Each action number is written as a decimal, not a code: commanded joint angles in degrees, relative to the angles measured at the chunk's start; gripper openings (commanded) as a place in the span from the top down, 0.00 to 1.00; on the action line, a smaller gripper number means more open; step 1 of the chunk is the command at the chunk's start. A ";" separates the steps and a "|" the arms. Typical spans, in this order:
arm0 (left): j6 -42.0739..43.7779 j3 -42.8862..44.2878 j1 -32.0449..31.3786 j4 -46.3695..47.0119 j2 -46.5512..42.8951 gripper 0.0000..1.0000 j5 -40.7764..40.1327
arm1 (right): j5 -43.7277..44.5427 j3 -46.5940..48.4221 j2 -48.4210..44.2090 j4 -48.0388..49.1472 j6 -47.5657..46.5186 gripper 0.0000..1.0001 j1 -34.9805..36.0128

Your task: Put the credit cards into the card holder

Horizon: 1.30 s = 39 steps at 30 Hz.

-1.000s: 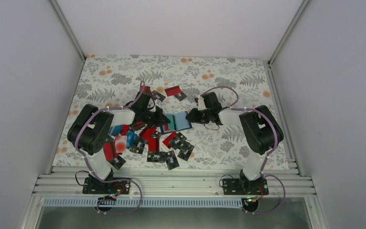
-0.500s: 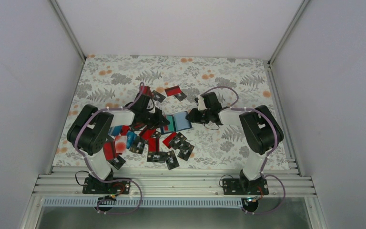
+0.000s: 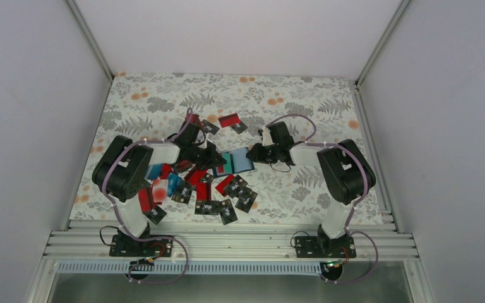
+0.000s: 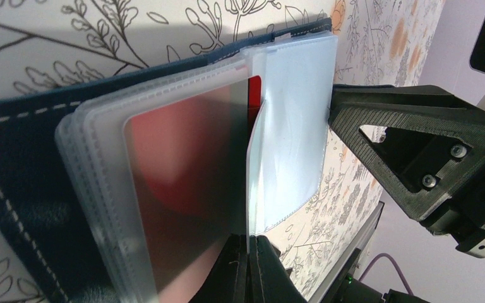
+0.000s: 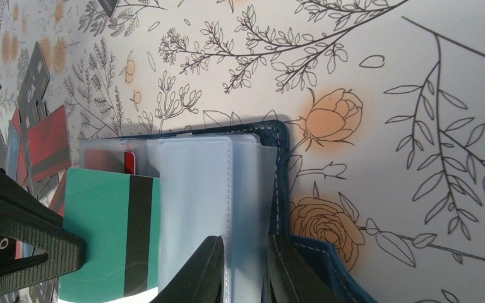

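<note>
The navy card holder [image 3: 245, 161] lies open at the table's middle, its clear sleeves fanned out. In the left wrist view its cover [image 4: 12, 164] shows, with a red card [image 4: 183, 164] inside a sleeve. My left gripper [image 3: 216, 159] [image 4: 250, 243] is shut on a teal card with a black stripe [image 3: 227, 163] [image 5: 101, 233], held at the sleeves' edge; the left wrist view shows it edge-on [image 4: 249, 214]. My right gripper [image 3: 256, 154] [image 5: 246, 265] is part open around the edge of the holder's sleeves [image 5: 196, 189] and navy cover [image 5: 282, 164].
Several loose red and black cards [image 3: 218, 192] lie scattered in front of the holder, toward the left arm. A red card [image 3: 230, 120] and a black one lie behind it. White walls with metal rails enclose the floral table [image 3: 303, 107].
The left arm has shifted slightly to the right. The teal card, the holder and the right gripper stay where they were.
</note>
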 commanded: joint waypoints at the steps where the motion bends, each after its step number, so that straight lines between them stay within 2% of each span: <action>1: 0.82 1.64 0.08 -1.34 1.95 0.98 0.82 | 0.90 -2.64 4.08 -8.12 -0.52 0.79 0.63; 39: 0.00 3.38 -0.13 1.16 4.00 0.98 -4.92 | -0.22 -4.11 4.13 -7.81 -1.31 0.79 0.65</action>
